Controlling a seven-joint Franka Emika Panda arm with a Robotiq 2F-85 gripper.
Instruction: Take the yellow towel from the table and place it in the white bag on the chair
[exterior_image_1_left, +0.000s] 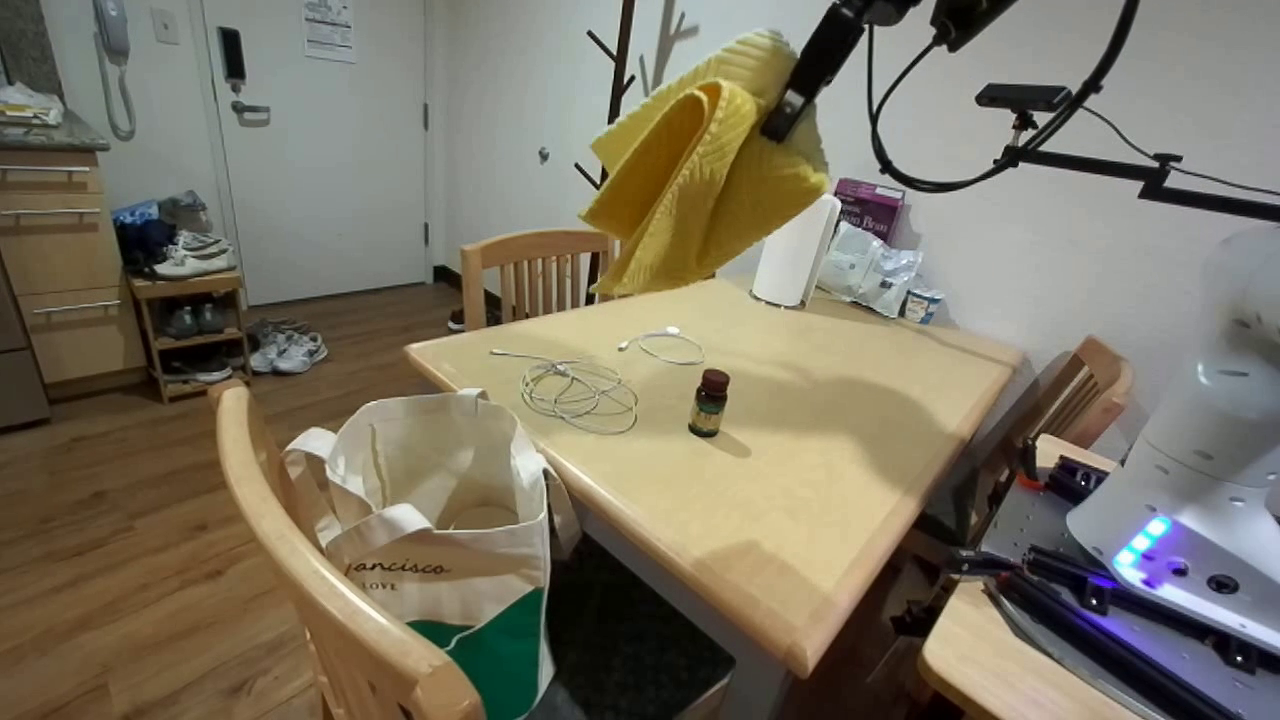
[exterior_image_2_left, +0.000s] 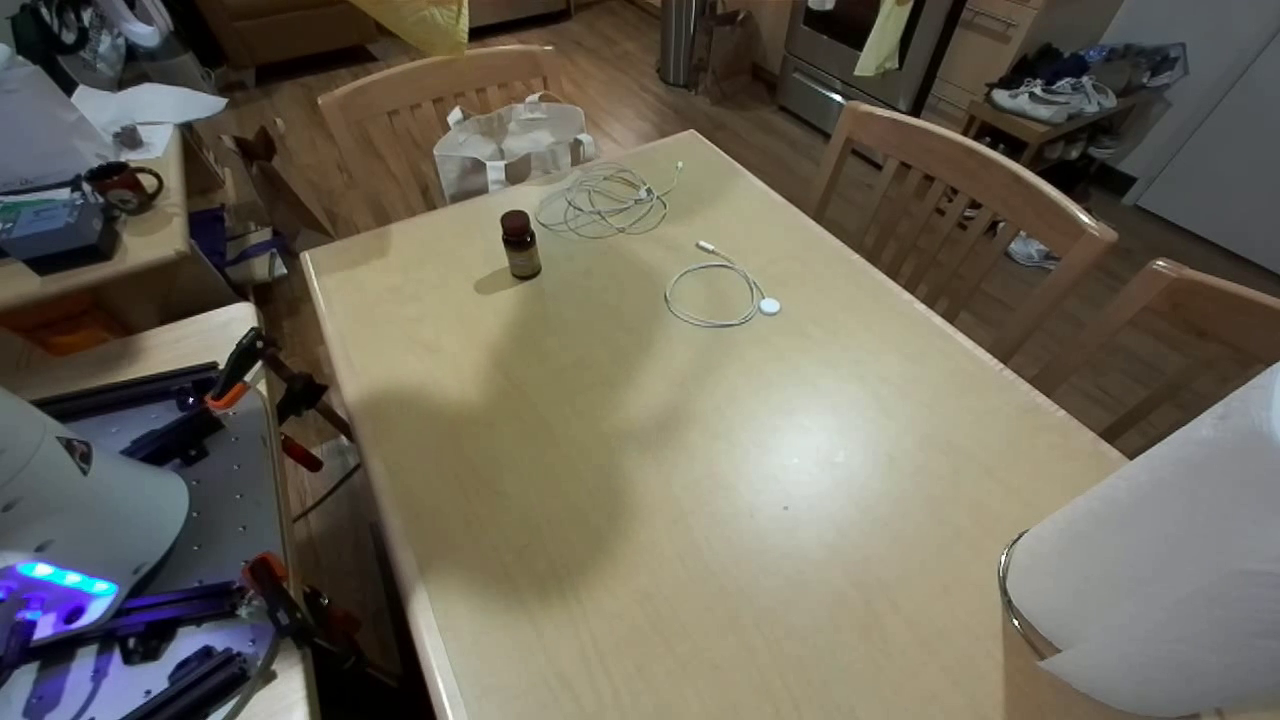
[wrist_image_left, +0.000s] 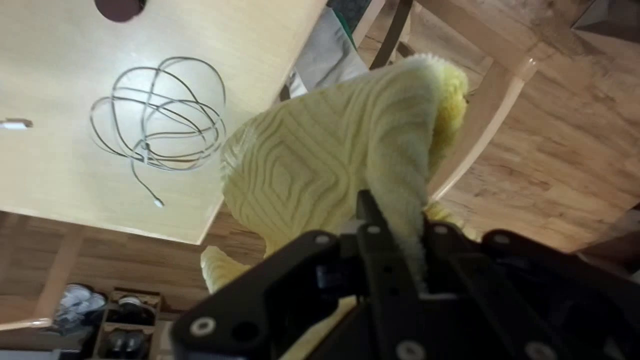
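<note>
Gripper (wrist_image_left: 400, 220) is right up at the wrist cam. Fingers (wrist_image_left: 382, 260) clamped on the towel (wrist_image_left: 310, 165): fold pinched between them, rest drapes out past the tips. Towel hangs in the air, higher than the table (exterior_image_1_left: 760, 540); wrist view has it across the table edge, partly covering the bag (exterior_image_1_left: 480, 570). Bag stands on the chair (exterior_image_1_left: 335, 605) just beside the table, top open, can't make out what's inside. Bottle (exterior_image_1_left: 707, 410) upright on table, cap on, contents can't tell. Text: bag shows "ancisco" (start hidden) and "LOVE"; purple box (exterior_image_1_left: 870, 207) by the wall partly legible, looks like "Bran"; bottle label too small to read.
</note>
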